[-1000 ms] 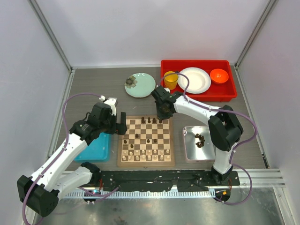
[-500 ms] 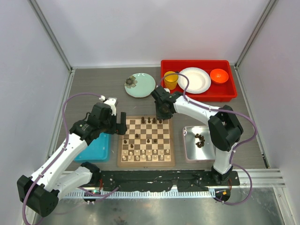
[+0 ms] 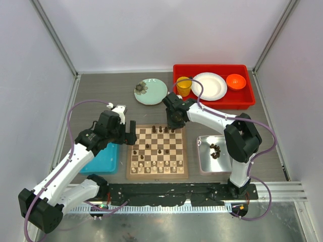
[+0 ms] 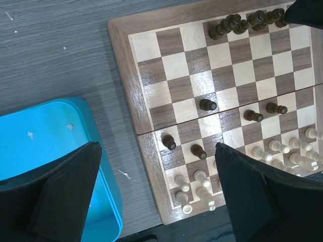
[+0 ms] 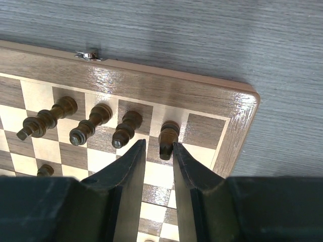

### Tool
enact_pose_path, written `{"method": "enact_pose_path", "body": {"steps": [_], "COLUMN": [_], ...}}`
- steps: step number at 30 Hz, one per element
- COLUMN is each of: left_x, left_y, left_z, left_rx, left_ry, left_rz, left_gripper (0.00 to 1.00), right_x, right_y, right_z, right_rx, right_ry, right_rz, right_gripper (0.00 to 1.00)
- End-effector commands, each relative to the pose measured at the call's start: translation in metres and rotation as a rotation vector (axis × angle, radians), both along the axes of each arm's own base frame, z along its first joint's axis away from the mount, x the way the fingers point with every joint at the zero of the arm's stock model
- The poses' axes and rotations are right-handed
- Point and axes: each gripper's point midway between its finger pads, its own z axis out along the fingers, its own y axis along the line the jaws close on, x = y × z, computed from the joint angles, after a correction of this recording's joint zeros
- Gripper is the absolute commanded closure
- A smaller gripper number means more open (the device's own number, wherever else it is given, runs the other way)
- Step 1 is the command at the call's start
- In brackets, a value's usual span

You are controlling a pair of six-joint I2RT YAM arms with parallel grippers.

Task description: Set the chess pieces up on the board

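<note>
1. Our left gripper (image 4: 156, 151) hangs wide open and empty over the board's left edge, just beside the blue tray (image 3: 103, 160).
2. The board (image 3: 133, 151) lies mid-table. Cream pieces (image 3: 156, 166) stand along its two near rows, and a few dark pieces (image 4: 208, 105) stand mid-board.
3. Our right gripper (image 5: 159, 151) straddles a dark piece (image 5: 168, 136), the rightmost of four on the far row. Its fingers are slightly parted, the grip released, and the piece stands upright.
4. More dark chessmen (image 3: 215, 151) lie in the silver tray (image 3: 204, 164).

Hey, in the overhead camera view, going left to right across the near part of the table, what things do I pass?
blue tray → board → silver metal tray
</note>
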Motion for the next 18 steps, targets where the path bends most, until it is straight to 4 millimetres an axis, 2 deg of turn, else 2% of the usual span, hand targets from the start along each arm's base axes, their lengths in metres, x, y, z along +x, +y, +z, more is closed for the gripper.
{"method": "enact_pose_path", "body": {"steps": [1,14,18], "left_x": [0.004,0.004,0.004], "left_y": [-0.005,-0.005,-0.005], "left_z": [0.008,0.007,0.007], "left_rx": [-0.018,-0.017,-0.017], "left_ry": [-0.042,-0.041,-0.039], "left_rz": [-0.026,-0.028,-0.026], "left_gripper": [0.0,0.0,0.0], "right_x": [0.006,0.005,0.007], "right_y": [0.013,0.013,0.003], "right_z": [0.022,0.019,0.02], "right_rx": [0.072,0.07,0.027], "right_ry": [-0.047,-0.04,-0.059], "right_rz": [0.0,0.001,-0.022], "right_gripper": [0.66,0.66,0.66]}}
